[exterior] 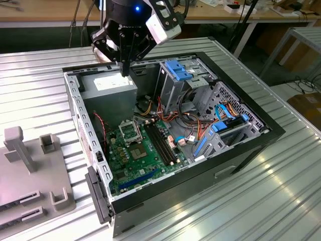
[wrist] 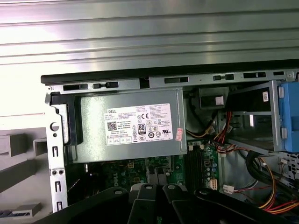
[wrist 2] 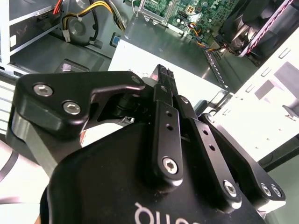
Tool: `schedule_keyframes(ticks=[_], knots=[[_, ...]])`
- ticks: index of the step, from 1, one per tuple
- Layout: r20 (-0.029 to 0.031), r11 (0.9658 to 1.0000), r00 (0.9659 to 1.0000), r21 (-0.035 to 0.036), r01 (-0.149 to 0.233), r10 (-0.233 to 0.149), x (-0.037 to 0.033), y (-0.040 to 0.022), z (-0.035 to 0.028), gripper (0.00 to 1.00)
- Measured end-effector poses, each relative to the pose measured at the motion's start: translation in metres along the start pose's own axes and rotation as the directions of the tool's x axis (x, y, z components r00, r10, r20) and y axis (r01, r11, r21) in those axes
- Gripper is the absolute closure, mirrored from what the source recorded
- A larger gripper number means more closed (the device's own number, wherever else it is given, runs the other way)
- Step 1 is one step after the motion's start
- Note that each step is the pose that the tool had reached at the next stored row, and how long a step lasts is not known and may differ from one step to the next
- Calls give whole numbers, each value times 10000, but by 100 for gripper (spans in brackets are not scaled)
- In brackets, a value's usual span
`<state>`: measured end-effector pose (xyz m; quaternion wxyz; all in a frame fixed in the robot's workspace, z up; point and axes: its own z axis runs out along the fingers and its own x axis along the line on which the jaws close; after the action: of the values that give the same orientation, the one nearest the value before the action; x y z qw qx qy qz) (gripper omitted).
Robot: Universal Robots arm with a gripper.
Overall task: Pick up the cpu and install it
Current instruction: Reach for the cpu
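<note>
Scene is being lit brightly and evenly from overhead. Long glare bands are being thrown off the ribbed metal table (exterior: 281,165) in the exterior view and the first wrist view. The inside of the computer case (exterior: 108,113) is being left in shadow. A pink cast is being picked up on the grey fixture (exterior: 20,150) at the exterior view's left. The white label (wrist 2: 140,60) is being blown out in the second wrist view, where the black gripper (wrist 2: 163,77) is being rendered dark, with small highlights being caught on its screws.

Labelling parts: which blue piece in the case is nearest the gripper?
The blue drive caddy, beside the gripper; the blue cables and blue slot lie farther off.
</note>
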<state>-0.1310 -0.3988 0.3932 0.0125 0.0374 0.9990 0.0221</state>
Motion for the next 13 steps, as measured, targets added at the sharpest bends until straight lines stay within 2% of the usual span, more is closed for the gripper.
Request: schedule_keyframes(ticks=[13], knots=[[0,10000,10000,0,0,0,87,-6,-2,89]])
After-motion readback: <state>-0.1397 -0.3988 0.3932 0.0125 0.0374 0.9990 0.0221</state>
